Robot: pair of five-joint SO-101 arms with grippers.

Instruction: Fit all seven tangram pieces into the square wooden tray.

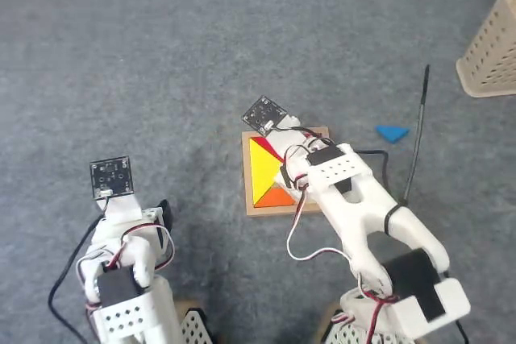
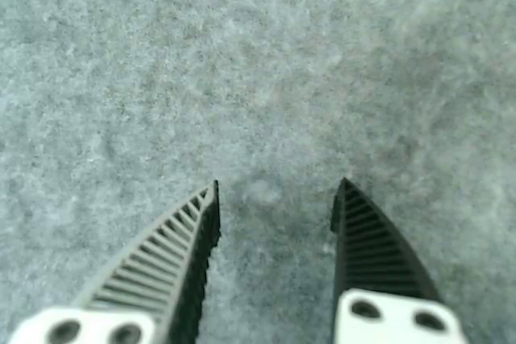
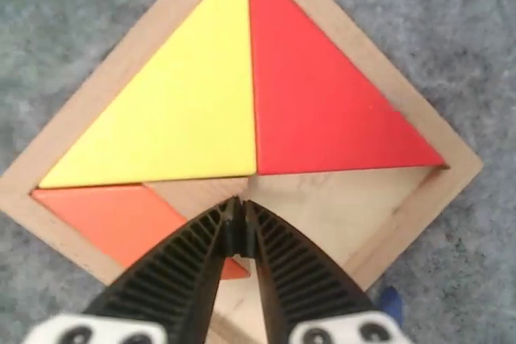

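The square wooden tray (image 3: 355, 207) contained a yellow triangle (image 3: 177, 102), red triangle (image 3: 314, 102) and orange parallelogram (image 3: 113, 215). The right end effector (image 3: 239, 203) was closed; the left end effector (image 2: 278, 191) was wide.

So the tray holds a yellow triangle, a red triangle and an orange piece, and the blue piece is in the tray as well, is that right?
No. The blue piece lies outside the tray, on the grey mat beside it, as the high view shows. The yellow triangle, red triangle and orange piece are in the tray, as you said.
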